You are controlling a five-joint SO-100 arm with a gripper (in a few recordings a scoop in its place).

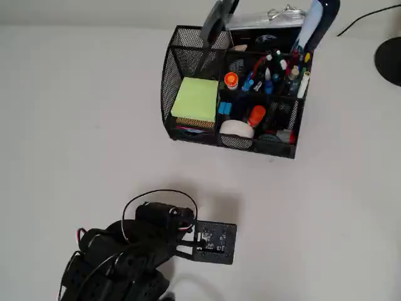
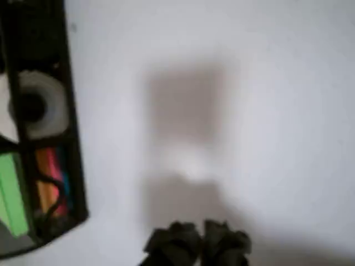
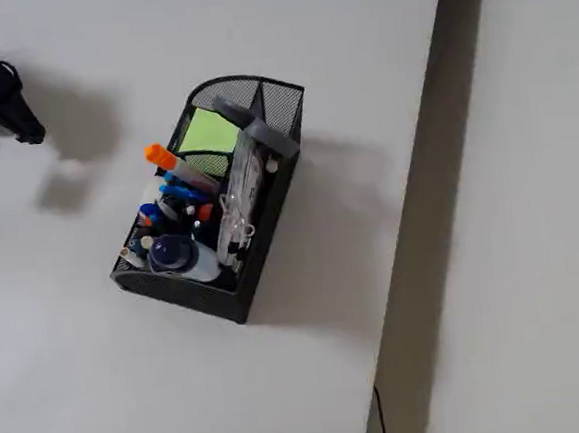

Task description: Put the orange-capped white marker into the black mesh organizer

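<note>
The orange-capped white marker [image 1: 231,80] stands upright inside the black mesh organizer [image 1: 170,81], cap up, among the pens in a rear compartment. In the fixed view its orange cap [image 3: 160,155] pokes above the organizer [image 3: 269,208]. My gripper [image 2: 197,244] hangs over bare table a good way in front of the organizer [image 2: 76,138], its blurred fingertips pressed together with nothing between them. In the fixed view the gripper [image 3: 23,122] is at the top left, apart from the organizer.
The organizer also holds a yellow-green sticky-note pad [image 1: 195,99], a tape roll [image 1: 237,130], a stubby orange-topped bottle [image 1: 255,116] and several blue-capped pens [image 1: 268,84]. A black round base [image 1: 390,59] sits at the back right. The table edge [image 3: 432,115] runs along the right.
</note>
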